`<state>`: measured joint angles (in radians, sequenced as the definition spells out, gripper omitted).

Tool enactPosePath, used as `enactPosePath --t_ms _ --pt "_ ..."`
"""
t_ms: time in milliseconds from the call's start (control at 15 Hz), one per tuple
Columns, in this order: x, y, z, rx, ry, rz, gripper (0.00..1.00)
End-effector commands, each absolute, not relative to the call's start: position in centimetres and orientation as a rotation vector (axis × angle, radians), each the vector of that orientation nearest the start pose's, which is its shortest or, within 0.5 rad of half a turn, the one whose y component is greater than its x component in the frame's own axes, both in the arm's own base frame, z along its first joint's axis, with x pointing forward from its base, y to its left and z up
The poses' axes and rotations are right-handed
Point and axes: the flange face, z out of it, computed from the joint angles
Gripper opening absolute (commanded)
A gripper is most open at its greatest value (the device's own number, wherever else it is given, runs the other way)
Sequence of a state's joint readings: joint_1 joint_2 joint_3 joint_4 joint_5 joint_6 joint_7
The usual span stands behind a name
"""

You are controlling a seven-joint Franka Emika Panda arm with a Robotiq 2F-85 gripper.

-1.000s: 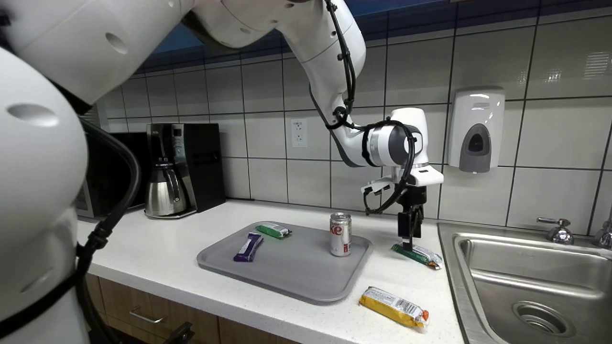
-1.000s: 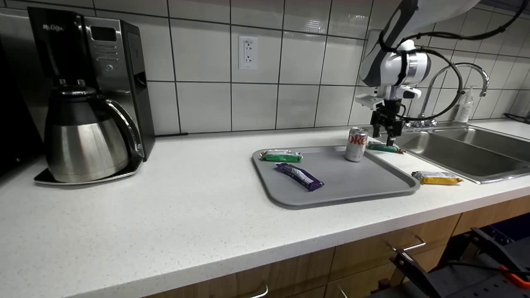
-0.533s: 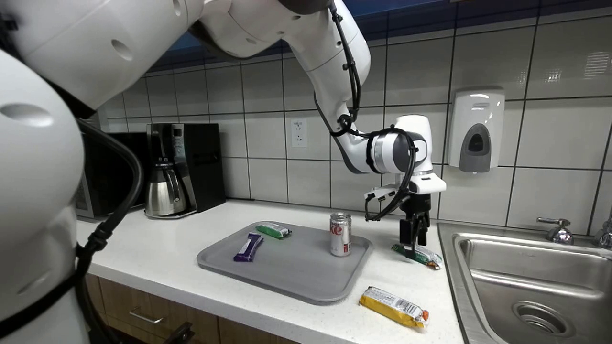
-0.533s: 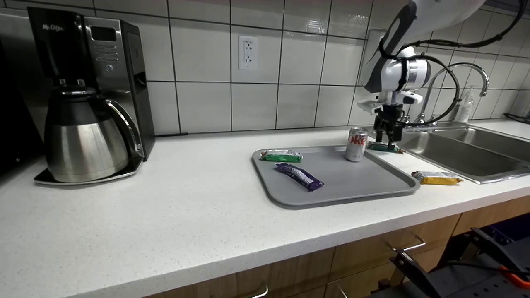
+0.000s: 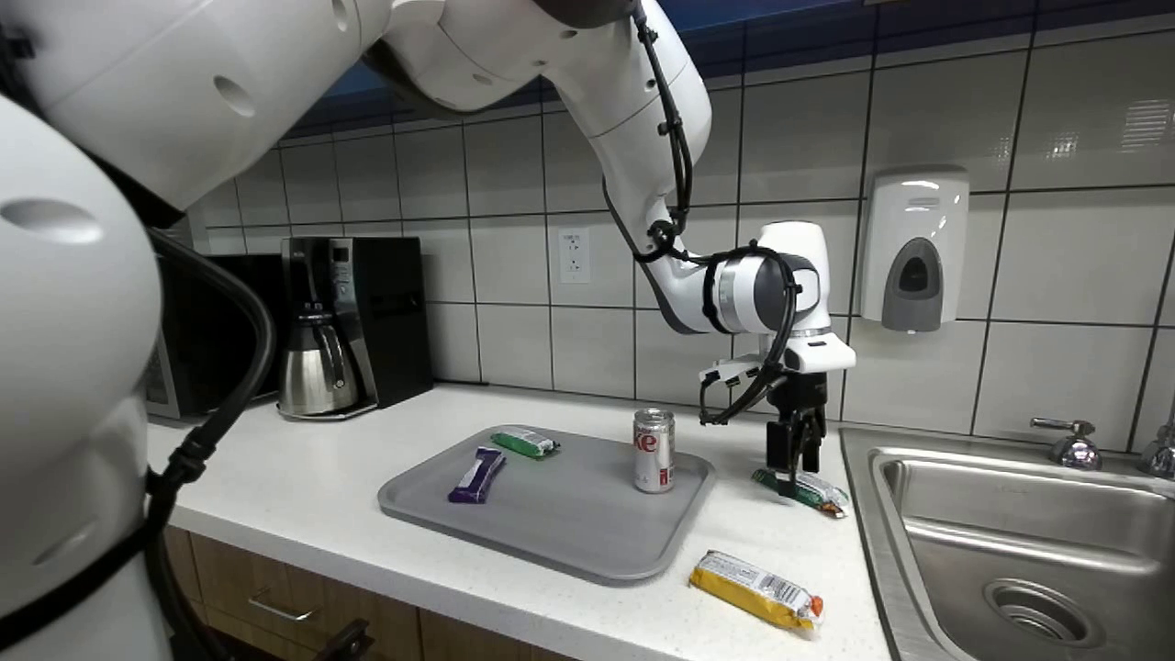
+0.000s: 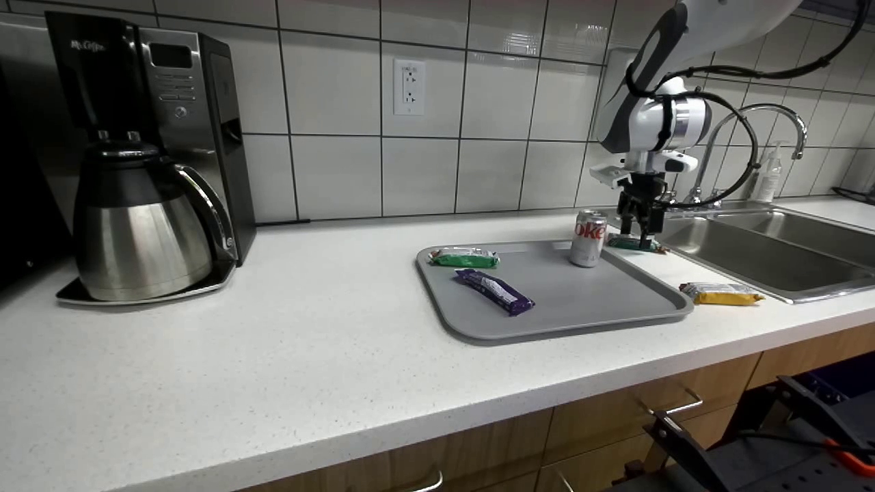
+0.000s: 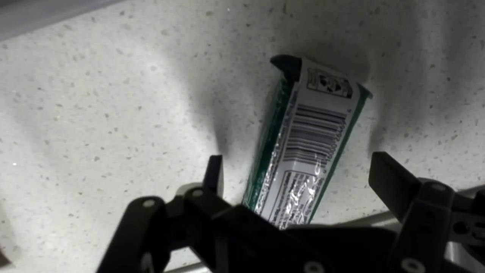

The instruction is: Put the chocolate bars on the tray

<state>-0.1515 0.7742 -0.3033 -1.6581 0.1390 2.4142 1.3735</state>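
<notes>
Green bar (image 7: 303, 148): one, lying flat on the counter (image 6: 273, 355) between the tray (image 5: 569, 514) and the sink (image 5: 1028, 523), directly under the gripper (image 7: 297, 168).

Gripper: jaws spread wide, one to either side of the green bar with a gap showing on each flank; nothing in its hold. Whether the tips meet the counter is not clear. Picking up this bar is presumably the step in hand.

Yellow bar (image 5: 757, 589): one, on the counter nearer the front edge, apart from the tray; not yet placed.

Second green bar (image 6: 465, 258), purple bar (image 6: 495, 292): one each, on the tray, just beside one another at the end away from the sink.

Progress, as judged: about half. Two bars placed; two left, the green and the yellow.

Tray: grey, low-rimmed. Holds the second green bar, the purple bar and one can (image 5: 654, 450), upright, near the rim on the sink side; a carry over that rim would likely need to pass wide of it.

Sink: steel; a drain (image 5: 1045, 613) shows in the basin.

Carafe (image 6: 140, 239): steel and black, on the base of the coffee maker (image 6: 181, 109); contents hidden.

Dispenser (image 5: 916, 248): white, on the wall (image 5: 1083, 257) above the counter; contents hidden.
</notes>
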Motion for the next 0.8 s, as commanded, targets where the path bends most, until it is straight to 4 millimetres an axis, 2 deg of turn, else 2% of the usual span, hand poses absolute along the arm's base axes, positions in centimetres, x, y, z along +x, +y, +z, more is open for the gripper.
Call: enactPosePath --t_ms 0,133,533,733 --pt "62.8 -28.0 18.3 -1.916 2.598 -0.092 0.74" --pt "62.9 -28.0 18.4 -1.916 2.595 -0.098 0.65" --pt "63.1 -28.1 19.1 -1.921 2.581 -0.119 0.18" --pt "63.1 -28.0 19.6 -1.931 2.570 -0.129 0.17"
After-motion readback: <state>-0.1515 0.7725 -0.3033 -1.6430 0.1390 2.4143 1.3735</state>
